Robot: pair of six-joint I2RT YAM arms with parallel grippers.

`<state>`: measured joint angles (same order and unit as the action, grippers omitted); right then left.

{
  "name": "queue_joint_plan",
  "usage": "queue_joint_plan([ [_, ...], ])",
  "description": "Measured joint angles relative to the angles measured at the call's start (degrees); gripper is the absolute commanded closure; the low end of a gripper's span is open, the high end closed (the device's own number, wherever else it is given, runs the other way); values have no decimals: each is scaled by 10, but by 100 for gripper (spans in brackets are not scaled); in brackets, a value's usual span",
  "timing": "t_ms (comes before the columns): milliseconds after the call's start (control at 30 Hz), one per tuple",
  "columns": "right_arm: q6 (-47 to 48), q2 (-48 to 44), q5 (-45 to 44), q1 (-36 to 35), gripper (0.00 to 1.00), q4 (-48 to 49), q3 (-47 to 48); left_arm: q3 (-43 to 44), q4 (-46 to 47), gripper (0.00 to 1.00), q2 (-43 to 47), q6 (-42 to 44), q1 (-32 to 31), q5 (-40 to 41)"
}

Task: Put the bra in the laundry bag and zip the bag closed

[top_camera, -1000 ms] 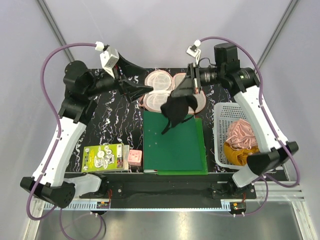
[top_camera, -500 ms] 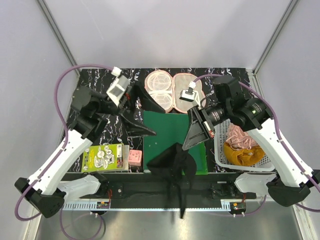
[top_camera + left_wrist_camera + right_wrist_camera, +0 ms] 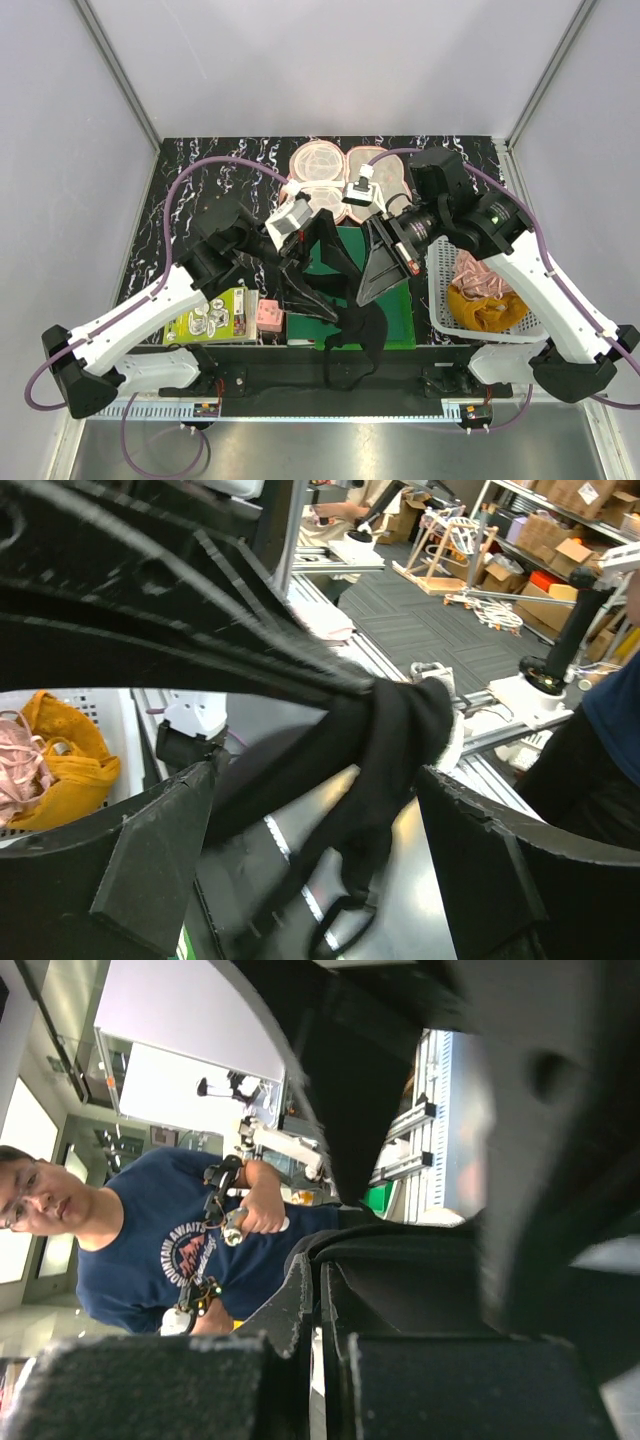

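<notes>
The black bra [image 3: 358, 332] hangs from my right gripper [image 3: 364, 298], which is shut on its top edge, above the table's front edge; its straps dangle past the edge. In the right wrist view the jaws are pressed together [image 3: 322, 1300] on black fabric [image 3: 420, 1260]. My left gripper [image 3: 335, 290] is open just left of the bra. In the left wrist view the bra [image 3: 390, 740] hangs between the spread fingers [image 3: 150, 870], touching neither. The laundry bag [image 3: 322, 178] lies open at the back, its pale cups facing up.
A green mat [image 3: 398, 300] lies at the centre under both grippers. A white basket [image 3: 437, 285] at the right holds a pink cloth [image 3: 482, 265] and a mustard cloth [image 3: 478, 305]. A green booklet [image 3: 205, 315] and a small pink block [image 3: 270, 315] sit front left.
My right gripper carried the bra from over the open bag to the front edge and holds it there. My left arm swung from the back left to beside the bra.
</notes>
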<state>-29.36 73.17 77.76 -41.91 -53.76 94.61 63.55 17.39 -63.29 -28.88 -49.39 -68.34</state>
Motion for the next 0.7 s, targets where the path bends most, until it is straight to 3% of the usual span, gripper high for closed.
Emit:
queue_joint_plan([
  [233, -36, 2, 3, -14, 100, 35, 2, -3, 8, 20, -18, 5, -11, 7],
  [333, -55, 2, 9, -15, 100, 55, 2, -3, 15, 40, -26, 2, -28, 6],
  [467, -78, 2, 13, -16, 99, 83, 2, -14, 66, 92, -37, -31, -43, 0],
  [500, -81, 2, 13, -16, 96, 89, 2, -20, 79, 100, -37, -40, -44, -1],
  [533, -83, 2, 12, -16, 90, 92, 2, -23, 84, 100, -37, -45, -45, -2],
  [567, -85, 2, 11, -16, 72, 97, -1, -24, 85, 100, -36, -44, -45, -1],
  [633, -88, -2, 0, -16, 57, 101, -10, -24, 75, 100, -33, -39, -39, 2],
  [667, -93, -5, -7, -16, 37, 103, -14, -25, 67, 100, -30, -37, -34, 3],
  [700, -89, -12, -30, -15, 29, 107, -23, -28, 60, 100, -26, -36, -25, 6],
])
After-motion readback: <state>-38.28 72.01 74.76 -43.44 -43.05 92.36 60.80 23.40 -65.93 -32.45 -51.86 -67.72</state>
